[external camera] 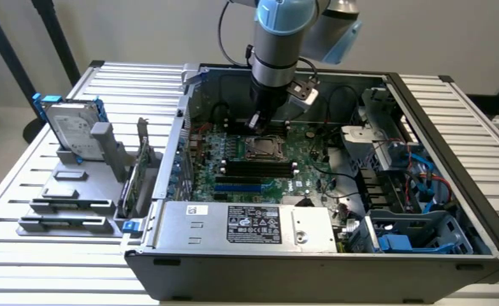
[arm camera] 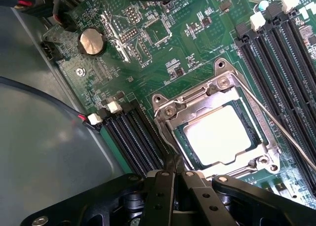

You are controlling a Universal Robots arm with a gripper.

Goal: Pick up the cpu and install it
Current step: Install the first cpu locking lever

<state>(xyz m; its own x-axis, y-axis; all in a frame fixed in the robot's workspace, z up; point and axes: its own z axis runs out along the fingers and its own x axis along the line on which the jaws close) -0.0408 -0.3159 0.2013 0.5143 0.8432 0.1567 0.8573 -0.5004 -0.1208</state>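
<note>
Where the green motherboard carries its metal socket frame, the cpu lies flat inside that frame, its shiny silver top catching the light. The end effector hovers just beside the socket's edge with its fingers drawn together, gripping nothing. Black memory slots run alongside the socket. In the exterior view, the arm reaches down into the open computer case, which lies on a slatted worktop, with a hard drive standing in grey holder blocks on the exterior view's left.

Socket frame rings cpu; top clear.
</note>
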